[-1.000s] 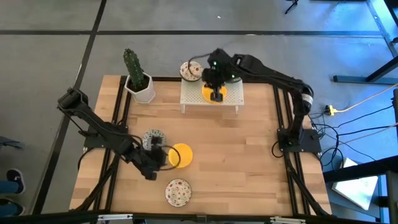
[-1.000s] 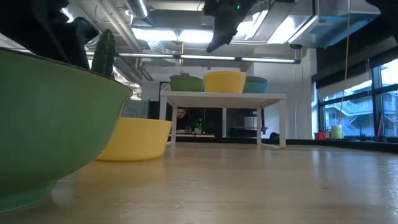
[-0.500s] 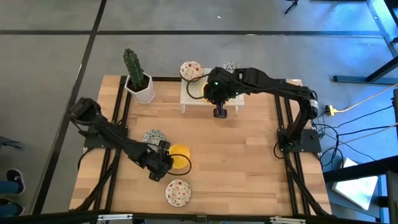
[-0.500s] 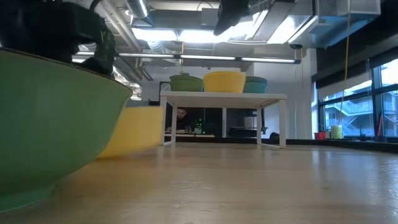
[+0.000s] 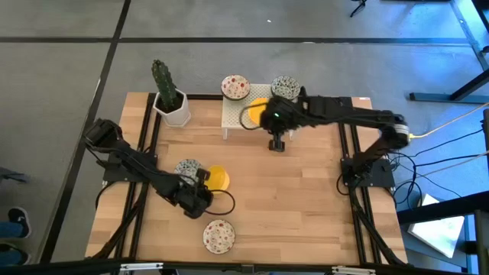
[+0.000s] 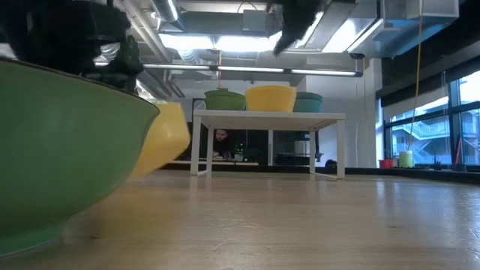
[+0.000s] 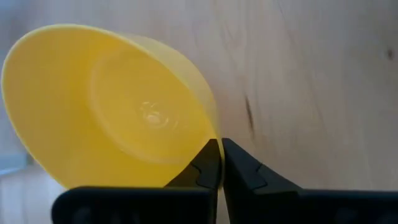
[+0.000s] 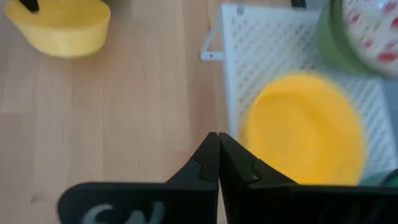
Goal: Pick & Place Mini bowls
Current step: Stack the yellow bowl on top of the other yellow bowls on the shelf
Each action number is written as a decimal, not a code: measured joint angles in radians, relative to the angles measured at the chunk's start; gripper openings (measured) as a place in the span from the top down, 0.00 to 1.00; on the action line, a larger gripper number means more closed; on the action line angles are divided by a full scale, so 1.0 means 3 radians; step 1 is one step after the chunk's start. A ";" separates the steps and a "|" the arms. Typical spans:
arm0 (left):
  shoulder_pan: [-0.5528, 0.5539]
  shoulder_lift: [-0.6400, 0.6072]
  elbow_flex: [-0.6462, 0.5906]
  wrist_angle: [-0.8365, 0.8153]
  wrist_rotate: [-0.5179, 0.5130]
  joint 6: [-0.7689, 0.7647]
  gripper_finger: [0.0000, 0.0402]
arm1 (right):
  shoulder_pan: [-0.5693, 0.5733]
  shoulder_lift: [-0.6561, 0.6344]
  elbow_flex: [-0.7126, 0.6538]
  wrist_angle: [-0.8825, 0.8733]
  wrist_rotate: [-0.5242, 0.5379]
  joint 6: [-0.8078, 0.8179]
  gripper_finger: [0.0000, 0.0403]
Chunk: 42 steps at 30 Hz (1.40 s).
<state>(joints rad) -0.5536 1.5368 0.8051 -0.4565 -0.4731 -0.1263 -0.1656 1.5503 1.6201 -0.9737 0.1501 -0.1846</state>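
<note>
Mini bowls sit in two groups on the wooden table (image 5: 306,198). Toward the front left corner, a yellow bowl (image 5: 216,179) is tipped on its side, its round mouth facing sideways rather than up; being round, it has no long axis to speak of. The left gripper (image 5: 200,197) has it: in the left wrist view the two dark fingers (image 7: 208,165) are pressed together on the rim of that yellow bowl (image 7: 112,106), with no gap showing between them, and the low view shows the bowl (image 6: 166,135) tilted, seemingly off the table. Just beside it toward the left edge lies a grey-green patterned bowl (image 5: 187,168), upright, and nearer the front edge a red-speckled bowl (image 5: 218,235), also upright.

By the back edge, the white perforated stand (image 5: 233,118) carries three bowls, all mouth up: a speckled one (image 5: 235,87), a second yellow bowl (image 5: 257,113) and a grey-green one (image 5: 285,86). The right gripper (image 5: 276,142) hangs over the table just in front of the stand; its fingers (image 8: 211,162) are fully closed against each other and hold nothing. A potted cactus (image 5: 166,92) stands at the back left corner.
</note>
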 joint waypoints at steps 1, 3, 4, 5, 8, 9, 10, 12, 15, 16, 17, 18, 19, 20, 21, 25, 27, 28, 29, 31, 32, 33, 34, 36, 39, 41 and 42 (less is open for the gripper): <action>0.0028 -0.0053 0.0000 0.0009 -0.0016 0.0038 0.99 | 0.0001 -0.0149 -0.0276 0.0162 0.0000 0.0058 1.00; 0.0112 -0.0165 0.0000 0.0012 -0.0079 0.0118 0.99 | 0.0024 -0.0462 -0.0786 0.0446 0.0078 0.0173 1.00; 0.0161 -0.0229 0.0000 0.0016 -0.0103 0.0183 0.99 | 0.0062 -0.0623 -0.1009 0.0577 0.0191 0.0245 1.00; 0.0225 -0.0303 0.0000 0.0034 -0.0122 0.0270 0.99 | 0.0107 -0.0776 -0.1198 0.0677 0.0348 0.0305 1.00; 0.0526 -0.0493 0.0085 0.0120 -0.0130 0.0635 0.99 | 0.0308 -0.1176 -0.1596 0.0873 0.0852 0.0420 1.00; 0.0667 -0.0540 0.0161 0.0140 -0.0083 0.0764 0.99 | 0.0385 -0.1297 -0.1680 0.0933 0.1006 0.0432 1.00; 0.0830 -0.0569 0.0266 0.0172 0.0011 0.0903 0.99 | 0.0461 -0.1413 -0.1749 0.1011 0.1156 0.0448 0.99; 0.1168 -0.0566 0.0531 0.0213 0.0251 0.1139 0.99 | 0.0602 -0.1636 -0.1873 0.1203 0.1422 0.0505 0.99; 0.1602 -0.0422 0.1039 0.0158 0.0468 0.1379 0.99 | 0.0781 -0.1887 -0.2097 0.1575 0.1671 0.0536 0.99; 0.1725 -0.0359 0.1223 0.0069 0.0498 0.1422 0.99 | 0.0824 -0.1946 -0.2192 0.1718 0.1718 0.0508 0.99; 0.1840 -0.0279 0.1432 -0.0034 0.0512 0.1441 0.99 | 0.0862 -0.2000 -0.2286 0.1885 0.1762 0.0446 0.99; 0.1939 -0.0181 0.1655 -0.0098 0.0516 0.1446 0.99 | 0.0887 -0.2045 -0.2363 0.2040 0.1777 0.0362 0.99; 0.2032 -0.0094 0.1851 -0.0185 0.0538 0.1428 0.99 | 0.0902 -0.2078 -0.2428 0.2119 0.1783 0.0278 0.98; 0.2129 0.0006 0.2059 -0.0302 0.0582 0.1398 0.99 | 0.0902 -0.2102 -0.2472 0.2137 0.1791 0.0260 0.98; 0.2207 0.0103 0.2262 -0.0379 0.0667 0.1362 0.99 | 0.0901 -0.2130 -0.2503 0.2136 0.1795 0.0257 0.98; 0.2479 0.0525 0.2963 -0.0672 0.1035 0.1213 0.99 | 0.0894 -0.2172 -0.2541 0.2134 0.1808 0.0251 0.98; 0.2569 0.0757 0.3260 -0.0849 0.1121 0.1186 0.99 | 0.0895 -0.2180 -0.2541 0.2142 0.1808 0.0239 0.98; 0.2600 0.0867 0.3391 -0.0973 0.1148 0.1187 0.99 | 0.0895 -0.2181 -0.2540 0.2142 0.1807 0.0238 0.98; 0.2625 0.0974 0.3512 -0.1098 0.1148 0.1188 0.99 | 0.0895 -0.2180 -0.2540 0.2136 0.1807 0.0236 0.98; 0.2653 0.1172 0.3723 -0.1275 0.1133 0.1185 0.99 | 0.0895 -0.2176 -0.2541 0.2122 0.1802 0.0223 0.98; 0.2655 0.1252 0.3805 -0.1379 0.1128 0.1186 0.99 | 0.0895 -0.2176 -0.2540 0.2110 0.1801 0.0223 0.98; 0.2653 0.1325 0.3879 -0.1463 0.1125 0.1193 0.99 | 0.0894 -0.2178 -0.2541 0.2090 0.1801 0.0223 0.98; 0.2650 0.1378 0.3933 -0.1510 0.1129 0.1211 0.99 | 0.0893 -0.2178 -0.2540 0.2062 0.1801 0.0223 0.98; 0.2631 0.1454 0.3997 -0.1582 0.1126 0.1272 0.98 | 0.0893 -0.2176 -0.2540 0.2014 0.1798 0.0218 0.98; 0.2627 0.1495 0.4033 -0.1640 0.1103 0.1351 0.95 | 0.0893 -0.2176 -0.2540 0.2020 0.1797 0.0206 0.98; 0.2628 0.1495 0.4033 -0.1641 0.1045 0.1364 0.93 | 0.0893 -0.2176 -0.2540 0.2028 0.1798 0.0181 0.98; 0.2628 0.1494 0.4035 -0.1636 0.1013 0.1367 0.92 | 0.0893 -0.2176 -0.2540 0.2030 0.1797 0.0171 0.98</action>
<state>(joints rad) 0.2348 1.9850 2.0155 -0.9474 -0.1692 0.2837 0.1024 0.8974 0.8581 -0.3646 0.6891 -0.1332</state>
